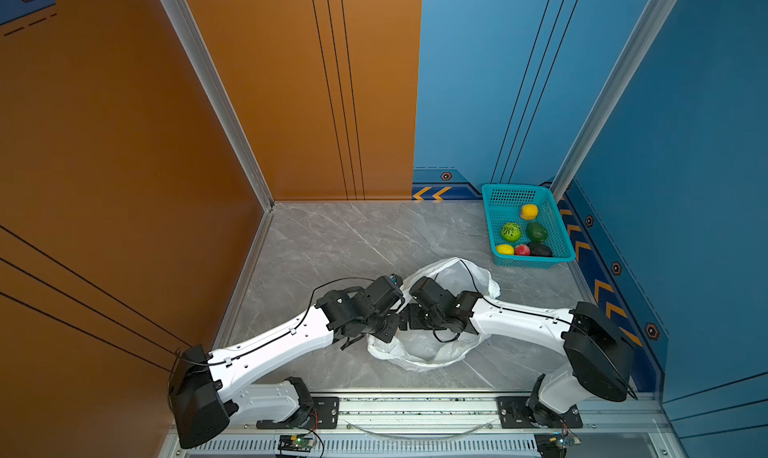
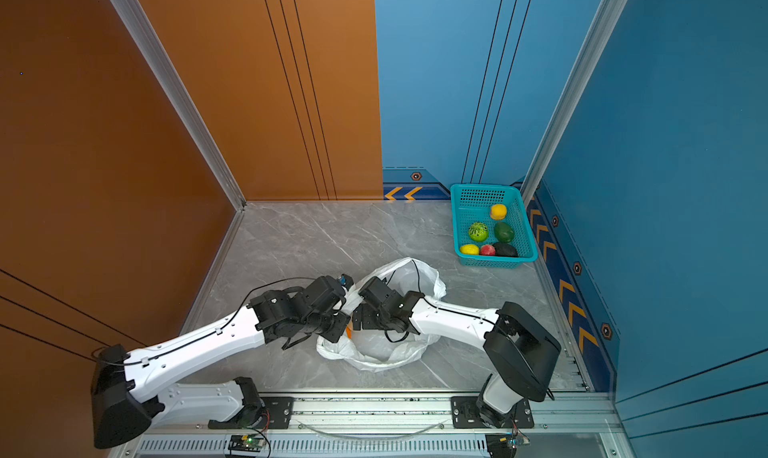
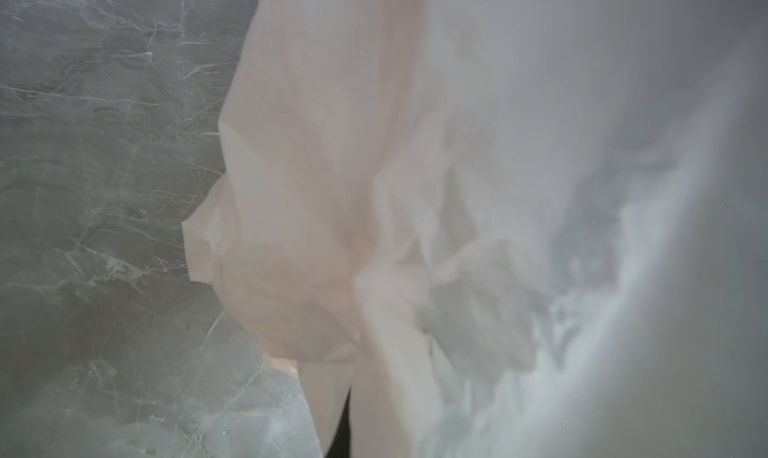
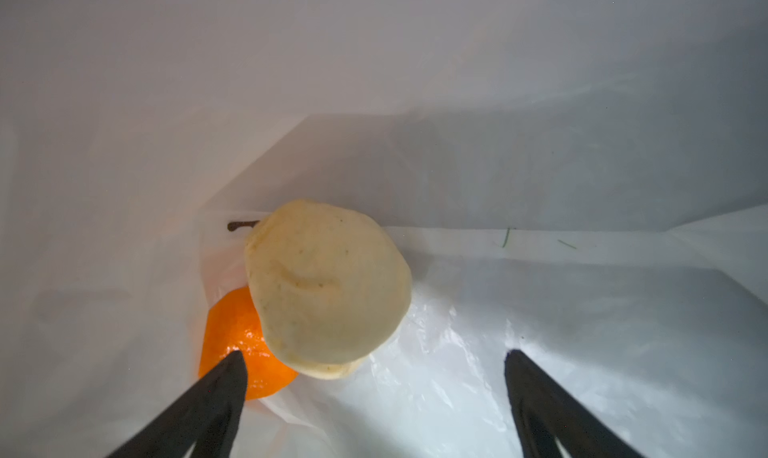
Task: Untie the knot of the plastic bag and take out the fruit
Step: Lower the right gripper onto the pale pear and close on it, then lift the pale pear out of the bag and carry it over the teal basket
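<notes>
Left fingers (image 3: 344,429) pinch the plastic bag (image 3: 316,153); right fingers (image 4: 199,406) spread inside it, orange (image 4: 235,331) and cream fruit (image 4: 328,285) just ahead.

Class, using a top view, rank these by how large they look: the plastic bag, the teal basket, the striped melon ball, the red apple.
1. plastic bag, though partly hidden
2. teal basket
3. striped melon ball
4. red apple

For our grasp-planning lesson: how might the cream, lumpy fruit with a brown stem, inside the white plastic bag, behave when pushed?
The cream lumpy fruit rests against the glossy orange fruit, so a nudge likely tips it. Its rounded body may roll. The white plastic bag beneath looks slick, so it could slide.
</notes>
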